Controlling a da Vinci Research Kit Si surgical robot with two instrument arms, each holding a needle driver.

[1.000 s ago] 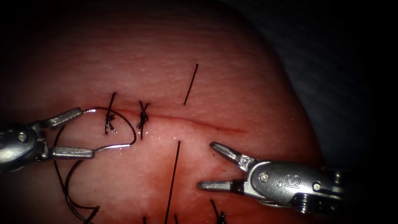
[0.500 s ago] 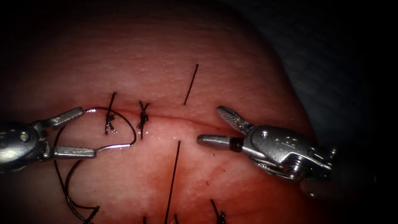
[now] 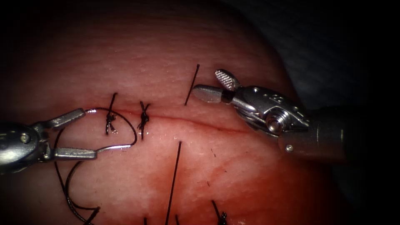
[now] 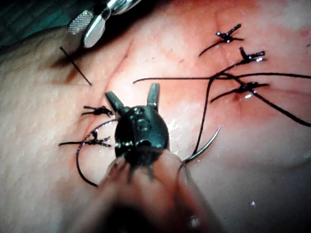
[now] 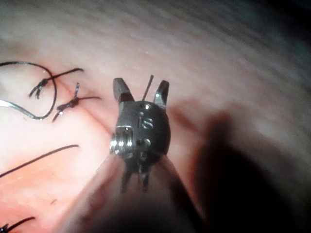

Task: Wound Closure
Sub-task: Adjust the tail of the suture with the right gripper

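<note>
Needle [image 3: 121,143] (thin, silvery, strongly curved) lies loose on the tissue [image 3: 233,166] beside two tied stitches [image 3: 127,118], under the lower of the left tool's [image 3: 88,132] spread, empty jaws. Right tool [image 3: 206,85] gapes empty near a thread end [image 3: 191,84].

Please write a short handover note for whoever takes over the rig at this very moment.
Left tool: jaws open, holding nothing, the lower one over the needle.
Right tool: jaws open, holding nothing, beside the short thread end that stands out of the tissue above the cut.
Needle: free, lying on the tissue at the left end of the cut, curving under the left tool's lower jaw; its thread trails off below the left tool.
Done: two knots, the second just to the right.
Left: the cut to the right of them is open; a thread runs under it, not tied.
</note>
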